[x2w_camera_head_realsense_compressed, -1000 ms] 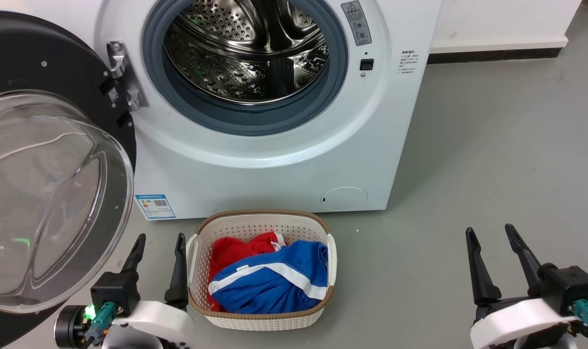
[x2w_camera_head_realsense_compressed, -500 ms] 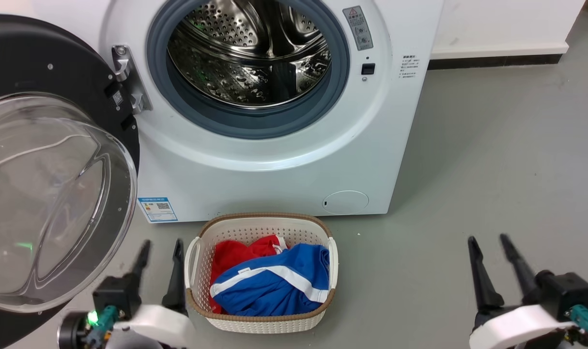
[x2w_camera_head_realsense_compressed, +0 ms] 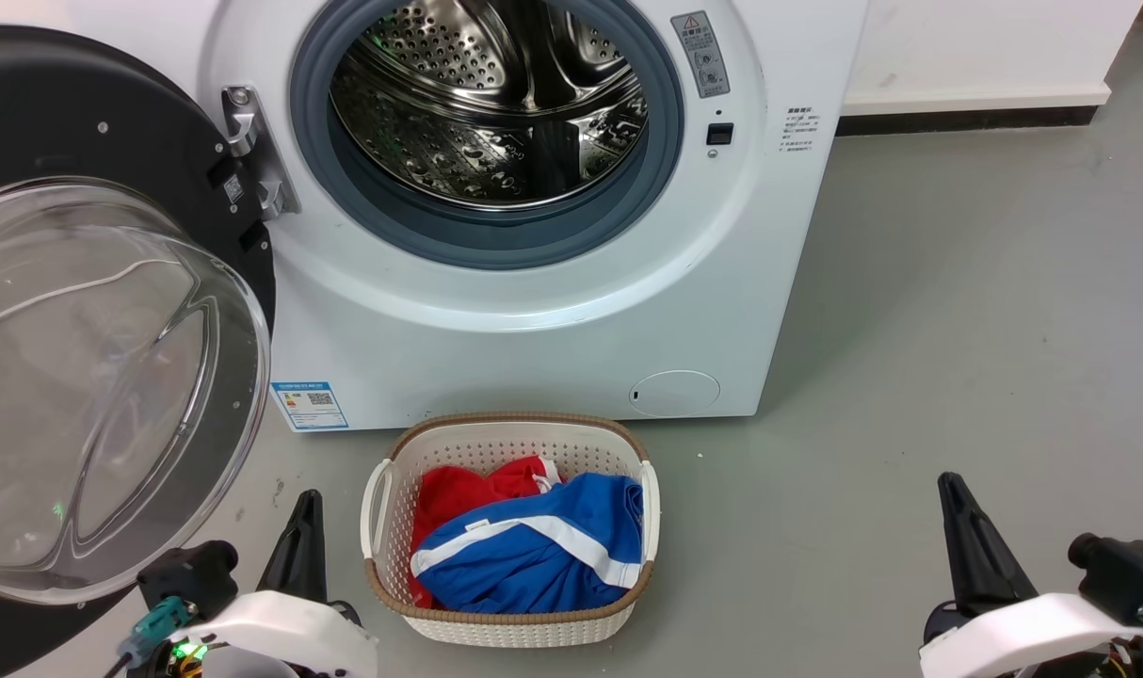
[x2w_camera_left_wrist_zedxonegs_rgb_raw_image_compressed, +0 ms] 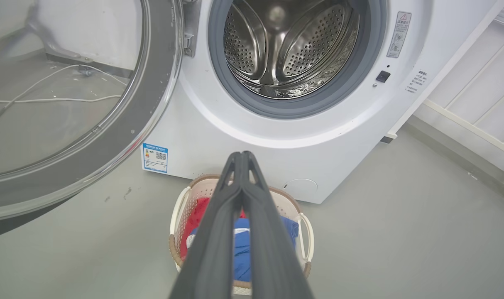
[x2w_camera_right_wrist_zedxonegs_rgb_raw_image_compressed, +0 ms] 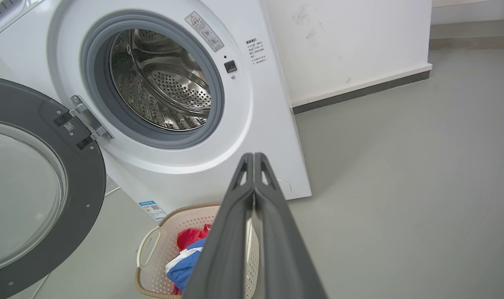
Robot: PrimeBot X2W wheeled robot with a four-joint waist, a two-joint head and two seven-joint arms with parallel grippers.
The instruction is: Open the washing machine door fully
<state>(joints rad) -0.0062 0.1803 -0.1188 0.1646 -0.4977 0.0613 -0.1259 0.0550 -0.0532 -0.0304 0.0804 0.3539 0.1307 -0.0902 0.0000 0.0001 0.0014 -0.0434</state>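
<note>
Hanging wide open left of drum in head view, door faced outward; left gripper and right gripper sat low, clear of it. Left wrist view: fingers were pressed together, empty. Right wrist view: same. Door probably heavy, rigid, glass slick and breakable; best pushed at black rim.

The left gripper sits low at the left of the head view, its two dark fingers pressed flat together and pointing up, carried on a pale left forearm with a green light glowing at the wrist. The right gripper mirrors it at the lower right on the white right forearm, tips likewise meeting, nothing held between them.
</note>
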